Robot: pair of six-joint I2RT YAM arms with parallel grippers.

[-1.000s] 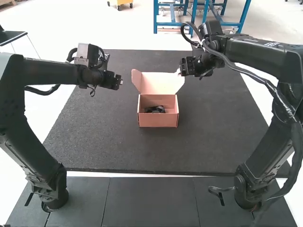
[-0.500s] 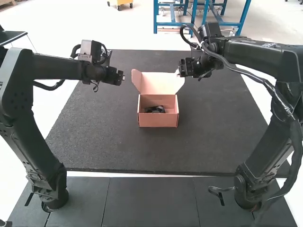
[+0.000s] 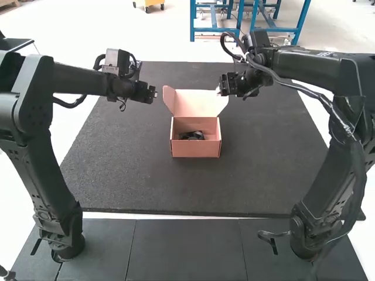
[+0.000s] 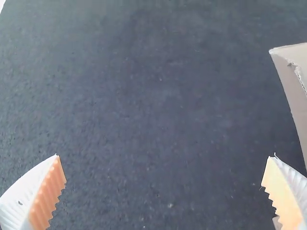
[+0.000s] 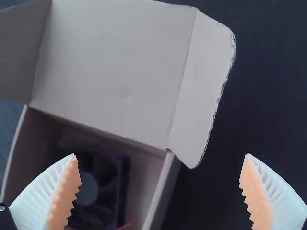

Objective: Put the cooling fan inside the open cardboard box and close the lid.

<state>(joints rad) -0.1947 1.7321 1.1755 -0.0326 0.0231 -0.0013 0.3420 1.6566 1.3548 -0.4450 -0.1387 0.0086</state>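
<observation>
An open cardboard box (image 3: pixel 195 137) stands in the middle of the dark mat, its lid (image 3: pixel 193 102) raised at the far side with side flaps out. The black cooling fan (image 3: pixel 191 135) lies inside the box (image 5: pixel 91 143); the right wrist view shows the fan (image 5: pixel 98 189) low in it, under the upright lid (image 5: pixel 120 72). My left gripper (image 3: pixel 150 93) hovers open just left of the lid's left flap; that flap's edge (image 4: pixel 292 91) appears beside its fingers (image 4: pixel 45 191). My right gripper (image 3: pixel 224 85) hangs open above the lid's right flap (image 5: pixel 201 91), empty.
The box rests on a dark rubber mat (image 3: pixel 117 152) with bare room all around it. Black panels (image 3: pixel 187 249) line the near edge. Blue metal frames (image 3: pixel 234 17) stand beyond the mat's far side.
My left gripper has moved right and slightly forward, closing in on the lid's left flap. My right gripper has shifted only slightly. The box and fan have stayed put.
</observation>
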